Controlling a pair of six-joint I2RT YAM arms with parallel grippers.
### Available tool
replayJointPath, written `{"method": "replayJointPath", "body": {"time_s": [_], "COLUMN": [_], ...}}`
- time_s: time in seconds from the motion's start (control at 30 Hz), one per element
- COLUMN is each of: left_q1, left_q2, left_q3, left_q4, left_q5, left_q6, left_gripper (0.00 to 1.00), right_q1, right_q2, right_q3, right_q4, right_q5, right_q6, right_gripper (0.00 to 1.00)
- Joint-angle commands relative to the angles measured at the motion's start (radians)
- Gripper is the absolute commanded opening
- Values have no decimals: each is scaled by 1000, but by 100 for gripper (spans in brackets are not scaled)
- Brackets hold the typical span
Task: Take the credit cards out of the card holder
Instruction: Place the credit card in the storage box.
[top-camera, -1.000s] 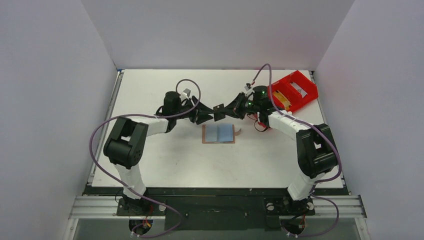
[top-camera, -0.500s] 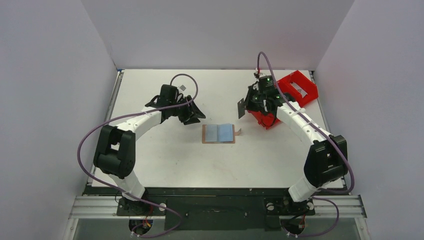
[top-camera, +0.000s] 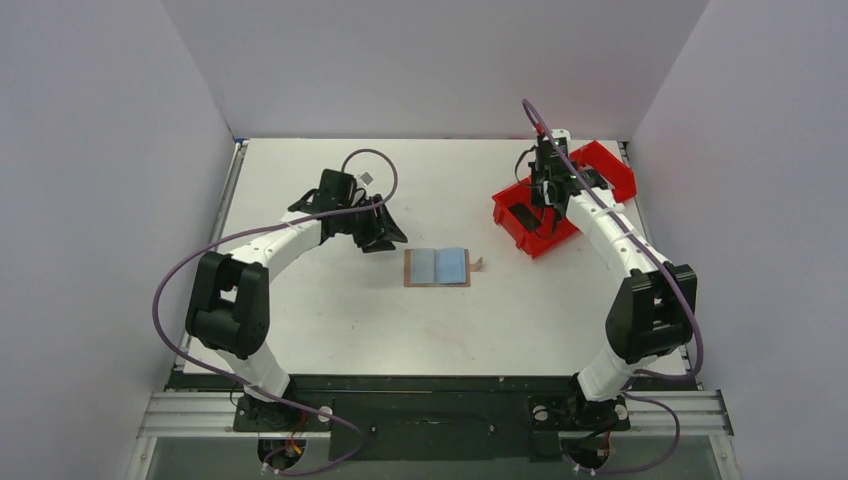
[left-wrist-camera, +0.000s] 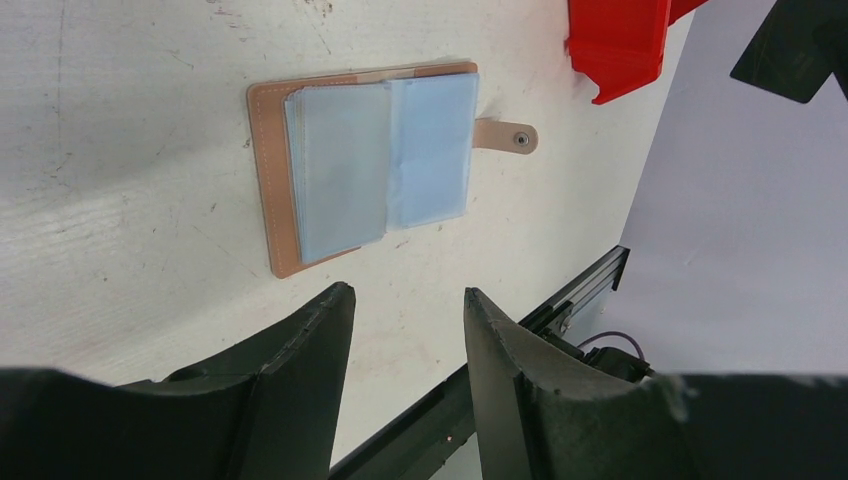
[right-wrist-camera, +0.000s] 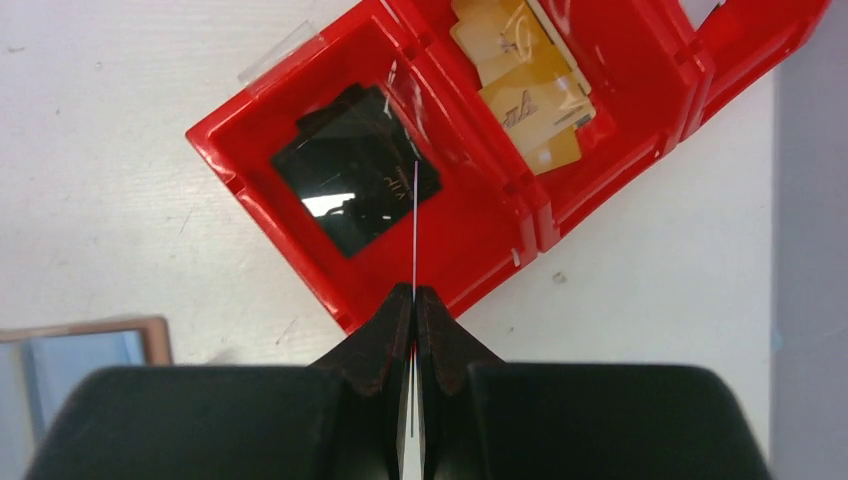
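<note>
- Swung away from mid-table to above the red tray (top-camera: 512, 222), with the right gripper (right-wrist-camera: 414, 295) pinched tight on a thin card (right-wrist-camera: 415, 220) held edge-on over the compartment of black cards (right-wrist-camera: 355, 170).
- Drawn back to the left of the card holder (top-camera: 437, 267), with the left gripper (left-wrist-camera: 405, 330) half spread and empty.
- Lying open and flat mid-table, pale sleeves up, tab (left-wrist-camera: 505, 137) out to one side; cannot tell whether cards remain inside.
- Probably one more card about to be dropped in the tray.
- Faint marks on the black cards and the gold cards (right-wrist-camera: 520, 90), too small to read.
</note>
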Motion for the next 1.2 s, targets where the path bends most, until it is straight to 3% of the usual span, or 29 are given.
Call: {"method": "replayJointPath", "body": {"time_s": [0.0,0.27,0.73,0.93,1.03,1.17], "left_q1": [8,15,22,21,21,21], "left_q2": [-23,-48,-63,-66,-71,-73], "left_q3": [48,27,9,3,-4,-13], "left_q4": [2,-29,-54,-51,-54,-52], "left_q5": [17,10,-9,-12,-15,-17], "left_q6": [31,53,71,68,71,71], "left_gripper": [42,42,42,43,42,42], "right_q1": [4,0,0,0,2,14], "right_q2": [68,187,278,276,258,220], "right_q3": [97,170,196,217,229,242], "right_q4": [-18,-22,-8,-14,-24,-30], "right_q5": [112,105,63,51,33,29], "right_q6": [-100,-161,-132,-100,-74,-39], "right_gripper": [0,0,0,25,49,53]}}
